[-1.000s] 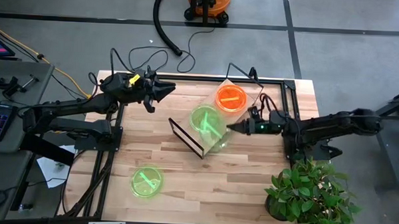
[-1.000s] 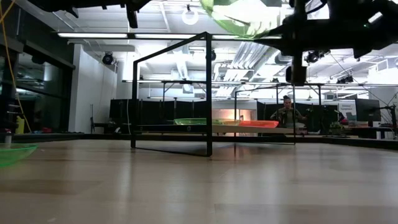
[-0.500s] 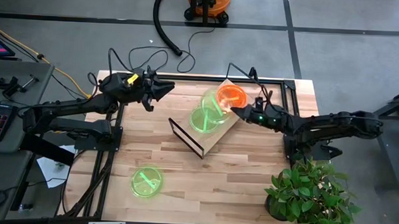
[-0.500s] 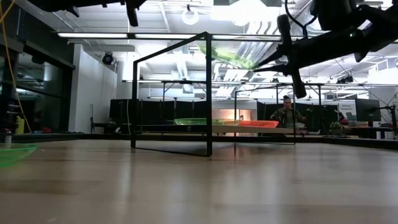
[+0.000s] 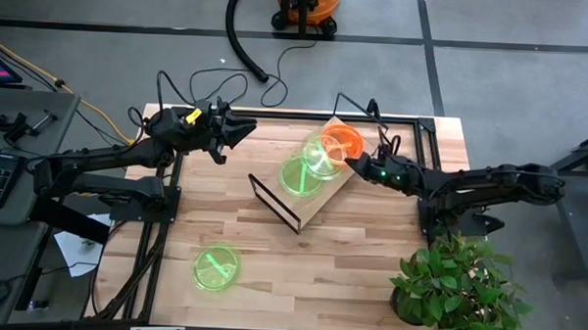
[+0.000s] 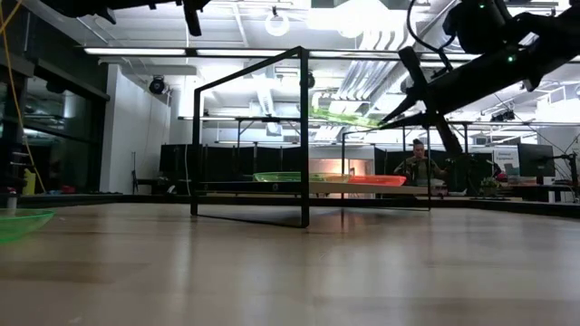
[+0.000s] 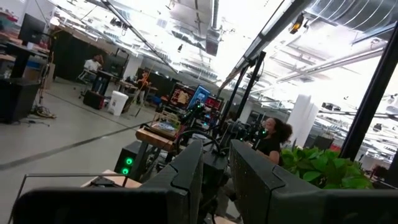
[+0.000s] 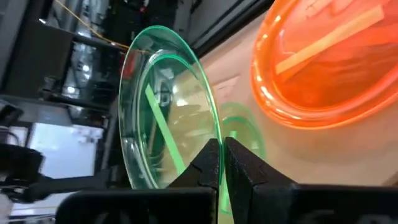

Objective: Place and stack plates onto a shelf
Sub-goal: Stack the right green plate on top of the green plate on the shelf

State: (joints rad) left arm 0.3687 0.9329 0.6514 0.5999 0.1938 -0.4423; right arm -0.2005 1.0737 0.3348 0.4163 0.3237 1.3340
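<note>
Right jaws (image 5: 349, 163) pinch a green plate (image 5: 319, 155) above the shelf (image 5: 313, 207) on the butcher-block worktop (image 5: 300, 268); left jaws (image 5: 244, 132) narrow, workshop beyond.

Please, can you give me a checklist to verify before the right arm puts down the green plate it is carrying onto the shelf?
1. Grip on the carried green plate: right claw is shut on its rim. Ok.
2. Plate is over the shelf: ok in the high view.
3. Plate is above the green plate already on the shelf: it overlaps it only partly and also the orange plate. Not ok yet.
4. Plate is level: the low view shows it slightly tilted. Not ok.
5. Left claw is away, at the table's far left corner. Ok.
6. Height left above the stack: cannot tell.
</note>
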